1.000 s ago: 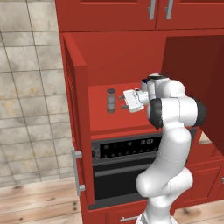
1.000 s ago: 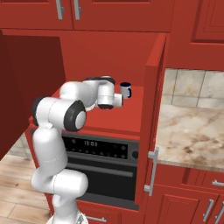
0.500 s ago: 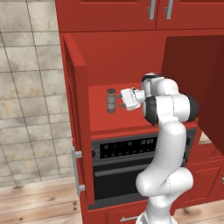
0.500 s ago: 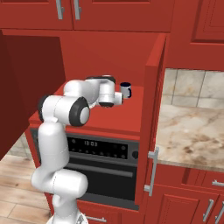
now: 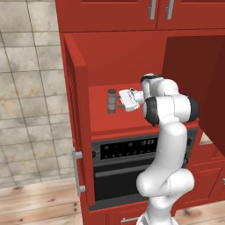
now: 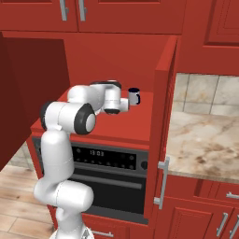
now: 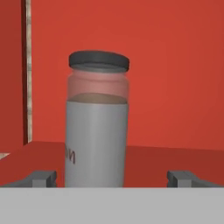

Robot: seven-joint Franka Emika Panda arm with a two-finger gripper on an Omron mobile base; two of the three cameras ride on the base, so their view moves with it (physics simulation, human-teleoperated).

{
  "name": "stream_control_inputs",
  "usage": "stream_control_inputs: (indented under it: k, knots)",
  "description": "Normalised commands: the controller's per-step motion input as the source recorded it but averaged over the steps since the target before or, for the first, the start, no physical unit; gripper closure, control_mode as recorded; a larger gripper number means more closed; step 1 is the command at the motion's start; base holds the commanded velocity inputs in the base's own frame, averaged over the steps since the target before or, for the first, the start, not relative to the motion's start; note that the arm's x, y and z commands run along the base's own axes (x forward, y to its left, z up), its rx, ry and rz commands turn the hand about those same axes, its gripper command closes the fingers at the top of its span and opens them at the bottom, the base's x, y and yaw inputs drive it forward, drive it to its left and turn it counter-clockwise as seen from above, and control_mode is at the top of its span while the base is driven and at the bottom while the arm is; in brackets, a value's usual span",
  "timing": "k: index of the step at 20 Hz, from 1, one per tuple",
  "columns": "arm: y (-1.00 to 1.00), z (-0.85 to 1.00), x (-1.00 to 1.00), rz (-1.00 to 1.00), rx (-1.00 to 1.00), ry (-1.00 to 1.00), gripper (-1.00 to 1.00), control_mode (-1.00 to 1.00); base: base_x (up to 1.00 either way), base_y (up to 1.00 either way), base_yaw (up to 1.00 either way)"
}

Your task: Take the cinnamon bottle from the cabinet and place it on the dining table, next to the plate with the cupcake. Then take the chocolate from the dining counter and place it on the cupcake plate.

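The cinnamon bottle [image 5: 112,101] stands upright on the shelf of the open red cabinet [image 5: 132,57], a grey jar with a dark cap. In the hand view the bottle [image 7: 97,127] looms close, brown contents showing under the cap, a little left of centre. My gripper [image 5: 120,103] reaches into the cabinet just short of the bottle, and it is open. Its fingertips [image 7: 41,178] sit wide apart on either side of the bottle's base, not touching it. Plate, cupcake and chocolate are out of view.
A white mug [image 6: 134,95] with dark inside stands on the same shelf beyond the hand. Both cabinet doors [image 5: 77,118] [image 6: 161,130] swing open on either side of my arm. A black oven [image 5: 132,149] sits below the shelf. A marble counter [image 6: 200,144] lies to the right.
The hand has pushed deeper into the cabinet and closer to the bottle. The jaws have stayed open and the bottle has not moved.
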Motion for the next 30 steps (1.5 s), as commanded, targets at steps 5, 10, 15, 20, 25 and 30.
stream_control_inputs:
  k: [5,10,15,20,25,30]
  knots:
    - [0.04,0.0,-0.07,0.0,0.0,0.0,-1.0,-1.0,0.0,0.0,0.0]
    - [0.02,0.0,-0.06,0.0,0.0,0.0,-1.0,-1.0,0.0,0.0,0.0]
    - [0.07,0.0,0.0,0.0,0.0,0.0,-1.0,-1.0,0.0,0.0,0.0]
    - [0.13,-0.01,0.04,0.0,0.0,0.01,-1.0,-1.0,0.0,0.0,0.0]
    - [0.16,-0.02,0.05,0.0,0.0,0.06,-1.0,-1.0,0.0,0.0,0.0]
    - [0.26,-0.08,0.0,0.0,0.0,0.03,-1.0,-1.0,0.0,0.0,0.0]
